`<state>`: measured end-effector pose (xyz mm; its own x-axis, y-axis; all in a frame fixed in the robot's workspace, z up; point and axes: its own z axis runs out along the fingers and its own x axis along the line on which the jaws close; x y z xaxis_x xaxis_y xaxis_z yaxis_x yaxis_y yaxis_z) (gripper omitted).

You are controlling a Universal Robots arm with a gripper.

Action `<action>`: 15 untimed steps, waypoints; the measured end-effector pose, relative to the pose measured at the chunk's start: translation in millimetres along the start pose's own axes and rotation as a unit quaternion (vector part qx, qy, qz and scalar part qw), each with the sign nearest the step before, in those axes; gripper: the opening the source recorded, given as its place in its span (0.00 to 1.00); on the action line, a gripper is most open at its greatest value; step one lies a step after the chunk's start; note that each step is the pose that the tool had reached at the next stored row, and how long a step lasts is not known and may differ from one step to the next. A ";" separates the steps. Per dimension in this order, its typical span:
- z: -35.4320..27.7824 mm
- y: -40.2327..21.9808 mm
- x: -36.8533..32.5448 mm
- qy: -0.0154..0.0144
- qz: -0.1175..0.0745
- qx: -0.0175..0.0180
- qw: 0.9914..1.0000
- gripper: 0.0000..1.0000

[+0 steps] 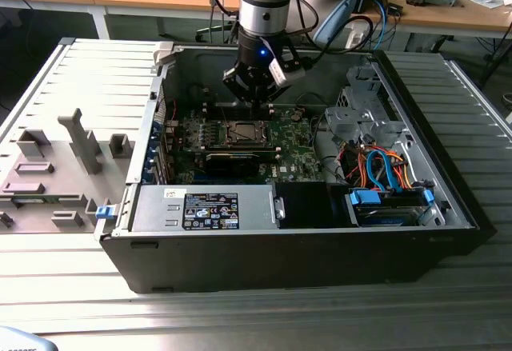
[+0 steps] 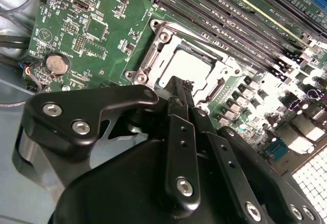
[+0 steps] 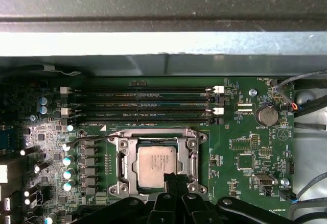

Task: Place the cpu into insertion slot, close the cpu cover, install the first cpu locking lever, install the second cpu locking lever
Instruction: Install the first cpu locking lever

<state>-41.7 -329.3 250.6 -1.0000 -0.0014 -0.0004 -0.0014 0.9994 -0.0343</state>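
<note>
Narrow black fingers (image 3: pixel 172 180) meet over the cpu (image 3: pixel 156 165), seated under the cpu cover (image 3: pixel 156 134).

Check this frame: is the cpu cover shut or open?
Shut: the cpu cover lies flat, framing the cpu, in both wrist views.

Even, soft room light fills the exterior view; the ribbed metal table (image 1: pixel 72 287) reflects it palely, while the interior of the open computer case (image 1: pixel 448 207) lies in deeper shade. A small blue lamp (image 1: pixel 263 49) glows on the arm. In the first wrist view, a strong white glare washes out the case wall (image 3: pixel 163 43) above the motherboard (image 3: pixel 240 147), which is sharp and evenly lit. In the second wrist view the near black gripper (image 2: pixel 176 99) is soft and glossy.
</note>
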 end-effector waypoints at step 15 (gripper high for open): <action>0.0 0.0 7.7 0.000 0.000 0.000 1.000 0.11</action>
<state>-49.4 -329.3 250.6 -1.0000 -0.0018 -0.0005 -0.0018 0.9994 -0.0342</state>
